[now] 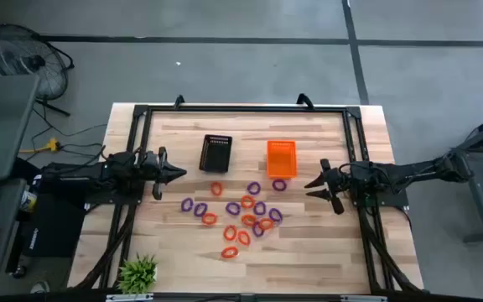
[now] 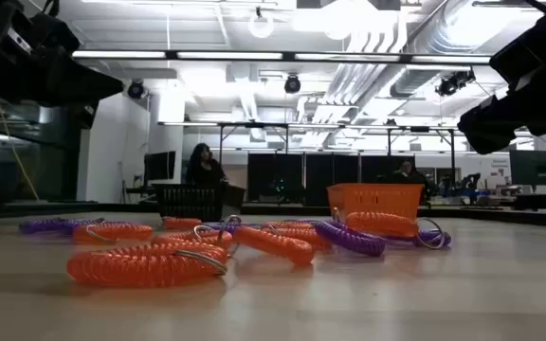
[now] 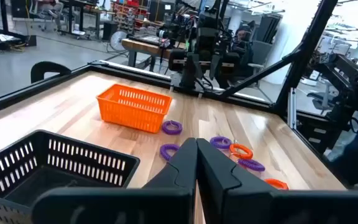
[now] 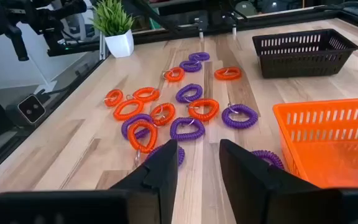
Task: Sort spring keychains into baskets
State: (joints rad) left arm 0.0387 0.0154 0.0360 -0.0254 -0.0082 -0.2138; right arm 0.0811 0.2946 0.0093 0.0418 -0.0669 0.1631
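My overhead view shows the light wooden counter (image 1: 350,243) with the bright orange perforated plastic basket (image 1: 281,158) as my reference. The black perforated plastic basket (image 1: 216,153) sits beside it, apart from it, on the left arm's side.

The small coiled oval spring keychains (image 1: 240,214), some orange-red and some purple, lie scattered on the counter on the nearer side of the orange basket; I see none inside either basket. One purple keychain (image 1: 279,184) lies just beside the orange basket's near edge, also seen in the right wrist view (image 4: 267,158).

Left gripper (image 1: 179,174): raised off the counter on the far side of the black basket from the orange one, pointing toward the baskets. From its wrist view its fingers (image 3: 222,177) are pressed together, clenched, nothing between them.

Right gripper (image 1: 311,189): held just beside the orange basket, on the side away from the black one. Fingers (image 4: 160,165) parted, released, nothing held.

A small green potted plant (image 1: 137,273) stands at the counter's near corner on the left arm's side, well apart from the orange basket.
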